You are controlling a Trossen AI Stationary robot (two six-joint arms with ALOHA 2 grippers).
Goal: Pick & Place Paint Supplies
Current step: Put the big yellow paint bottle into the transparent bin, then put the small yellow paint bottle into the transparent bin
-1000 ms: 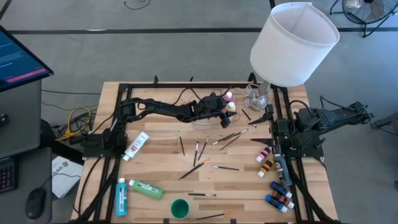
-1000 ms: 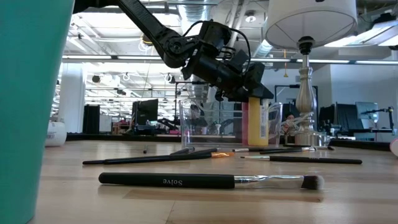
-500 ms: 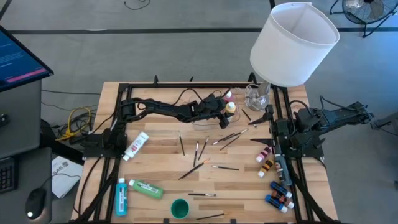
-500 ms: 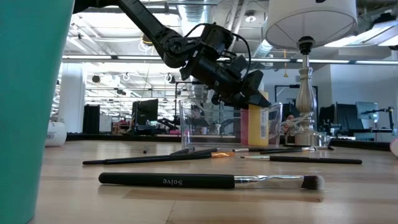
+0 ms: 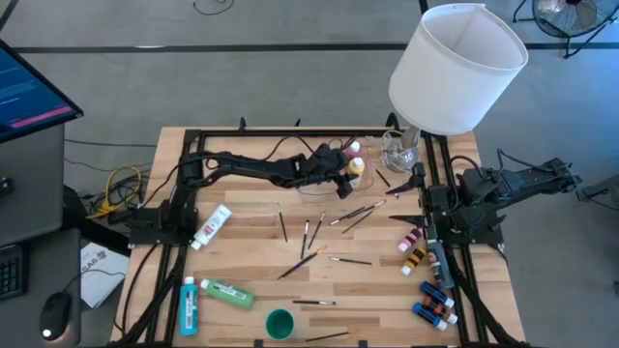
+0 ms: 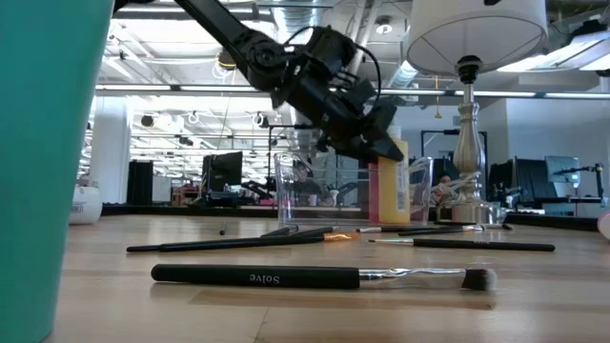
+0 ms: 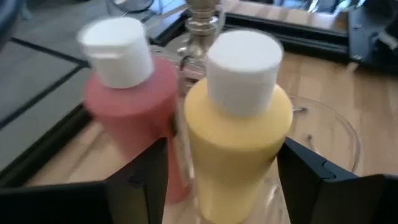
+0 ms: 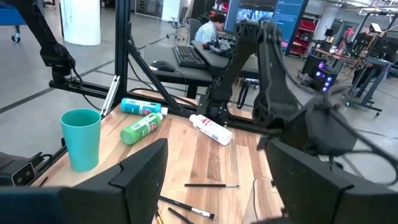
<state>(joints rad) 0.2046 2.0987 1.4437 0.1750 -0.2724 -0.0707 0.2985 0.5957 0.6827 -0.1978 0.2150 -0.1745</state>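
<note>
Table [image 5: 251, 208] holds two tray bottles: one yellow [image 7: 239, 130], one pink [image 7: 134, 106].

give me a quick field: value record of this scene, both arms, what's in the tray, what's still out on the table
left gripper: open, fingers either side of the yellow bottle, not closed on it
tray: clear, holds the yellow bottle and a pink bottle, both upright
right gripper: open, waiting at the table's right edge
still out: brushes mid-table, green bottle, teal cup
</note>
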